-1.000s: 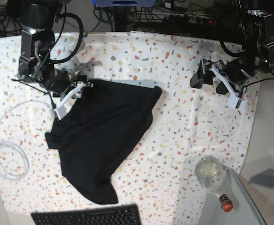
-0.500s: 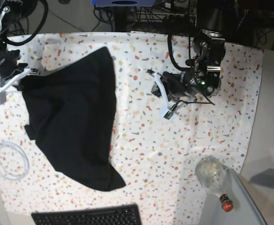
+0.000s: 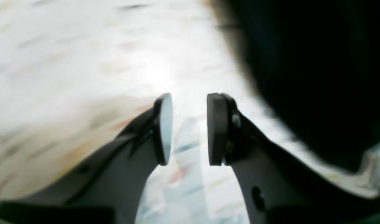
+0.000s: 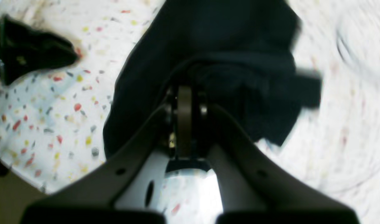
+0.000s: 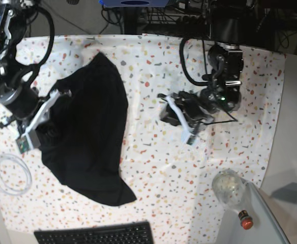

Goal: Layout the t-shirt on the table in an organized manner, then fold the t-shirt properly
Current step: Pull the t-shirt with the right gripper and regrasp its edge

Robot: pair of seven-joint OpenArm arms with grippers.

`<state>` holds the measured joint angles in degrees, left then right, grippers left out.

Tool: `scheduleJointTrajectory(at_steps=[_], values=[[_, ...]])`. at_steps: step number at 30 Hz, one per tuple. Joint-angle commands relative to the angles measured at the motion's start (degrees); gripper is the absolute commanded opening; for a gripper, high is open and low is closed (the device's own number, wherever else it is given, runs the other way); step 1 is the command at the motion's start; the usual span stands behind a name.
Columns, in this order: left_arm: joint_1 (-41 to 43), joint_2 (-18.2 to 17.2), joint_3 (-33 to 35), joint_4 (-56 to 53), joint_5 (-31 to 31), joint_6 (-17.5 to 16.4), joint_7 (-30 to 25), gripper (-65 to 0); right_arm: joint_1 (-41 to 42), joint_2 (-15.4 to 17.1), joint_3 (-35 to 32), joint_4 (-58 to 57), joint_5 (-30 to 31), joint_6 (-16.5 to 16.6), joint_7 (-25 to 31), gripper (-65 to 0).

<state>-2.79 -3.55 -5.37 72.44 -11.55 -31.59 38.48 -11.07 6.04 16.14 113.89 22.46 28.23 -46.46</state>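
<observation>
T-shirt (image 5: 87, 134) lies bunched on the table (image 5: 153, 168), long axis approx top-to-bottom in base view, narrow end pointing up, wider end down toward the keyboard (image 5: 95, 235). Right gripper (image 4: 184, 102) at shirt's left edge, jaws pressed together on a fold of the fabric. Left gripper (image 5: 181, 122) well apart to the shirt's right, jaws partly open w/ nothing between. Vs half a sec ago: shirt's gripped edge has moved inward from the table edge, cloth more crumpled.
</observation>
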Motion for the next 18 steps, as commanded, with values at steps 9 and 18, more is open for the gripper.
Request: scheduleJointTrajectory(at_steps=[9, 18], values=[[9.25, -13.81, -12.00, 4.70, -9.68, -0.27, -1.07, -49.9, 20.43, 10.26, 13.88, -11.60, -0.44, -6.12, -3.43, -65.0], [13.03, -14.07, -17.36, 4.96, -11.88, -0.27, -1.07, -49.9, 32.04, 17.47, 15.38, -20.04, -0.96, -6.12, -1.59, -65.0]])
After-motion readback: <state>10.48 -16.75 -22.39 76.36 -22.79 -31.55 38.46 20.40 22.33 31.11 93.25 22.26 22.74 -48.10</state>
